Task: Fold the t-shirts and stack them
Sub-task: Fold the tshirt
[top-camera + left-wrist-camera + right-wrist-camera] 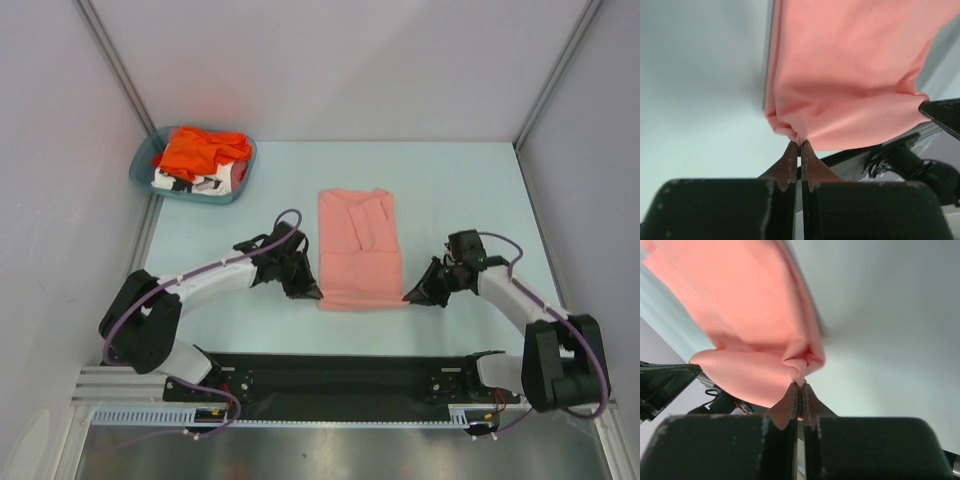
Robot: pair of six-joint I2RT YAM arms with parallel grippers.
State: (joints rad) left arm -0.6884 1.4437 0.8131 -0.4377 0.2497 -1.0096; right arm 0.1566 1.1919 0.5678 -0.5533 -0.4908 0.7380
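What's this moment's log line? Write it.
step: fold | left gripper: shut on pink shirt, near-left corner | right gripper: shut on near-right corner | basket: orange shirt, white shirt

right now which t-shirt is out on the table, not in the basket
The salmon-pink t-shirt, lying between the arms, left tool and right tool shut on its near corners. The orange t-shirt and white t-shirt are bunched in the teal basket.

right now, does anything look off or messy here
Nothing stands out. The pink shirt lies in a fairly straight folded strip, its near corners pinched by the left gripper and right gripper. The orange shirt is crumpled over the white shirt in the basket, not yet folded.
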